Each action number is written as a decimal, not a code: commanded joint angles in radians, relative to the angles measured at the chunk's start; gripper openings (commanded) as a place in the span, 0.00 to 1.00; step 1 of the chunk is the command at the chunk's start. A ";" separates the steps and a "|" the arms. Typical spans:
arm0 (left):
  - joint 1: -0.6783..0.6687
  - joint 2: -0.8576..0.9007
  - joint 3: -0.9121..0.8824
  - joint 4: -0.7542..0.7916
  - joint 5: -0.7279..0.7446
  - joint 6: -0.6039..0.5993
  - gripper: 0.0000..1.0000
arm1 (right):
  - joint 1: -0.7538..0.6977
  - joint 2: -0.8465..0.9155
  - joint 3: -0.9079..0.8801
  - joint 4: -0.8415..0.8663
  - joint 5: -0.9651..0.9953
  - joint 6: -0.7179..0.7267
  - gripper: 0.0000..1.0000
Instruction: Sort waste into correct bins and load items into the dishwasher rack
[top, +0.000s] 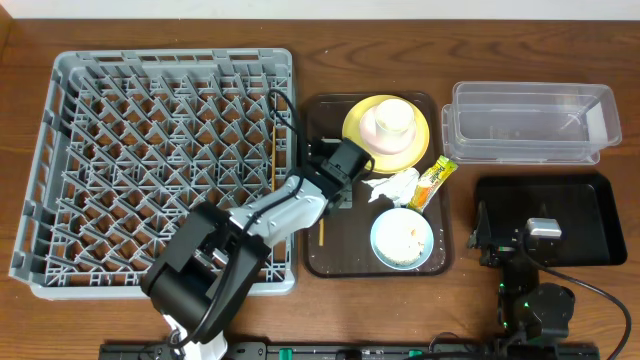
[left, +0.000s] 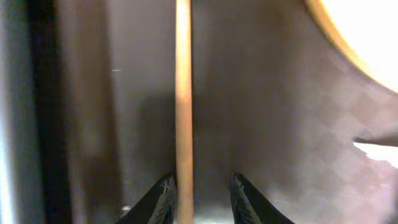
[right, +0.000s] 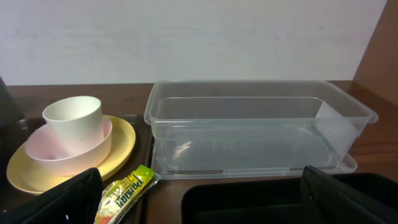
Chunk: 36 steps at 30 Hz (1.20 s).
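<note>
Chopstick lies on brown tray between left fingers, slightly apart, not clamped. Right fingers wide apart, empty. Centre stick, squeeze gently, lift level toward dishwasher rack at 9 o'clock.

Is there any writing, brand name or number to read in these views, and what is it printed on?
Snack wrapper: dark lettering runs along its green part, but it is too blurred and tilted to read with certainty.
Dishwasher rack, clear container, black tray: no text, label or number visible.
</note>
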 joint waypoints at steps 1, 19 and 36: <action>-0.021 0.048 -0.026 -0.008 0.057 0.017 0.32 | -0.032 -0.006 -0.001 -0.003 -0.001 -0.007 0.99; -0.053 0.029 -0.005 -0.043 0.061 0.045 0.06 | -0.041 -0.006 -0.001 -0.003 0.000 -0.007 0.99; -0.019 -0.496 0.046 -0.202 -0.262 0.182 0.06 | -0.041 -0.006 -0.001 -0.003 0.000 -0.007 0.99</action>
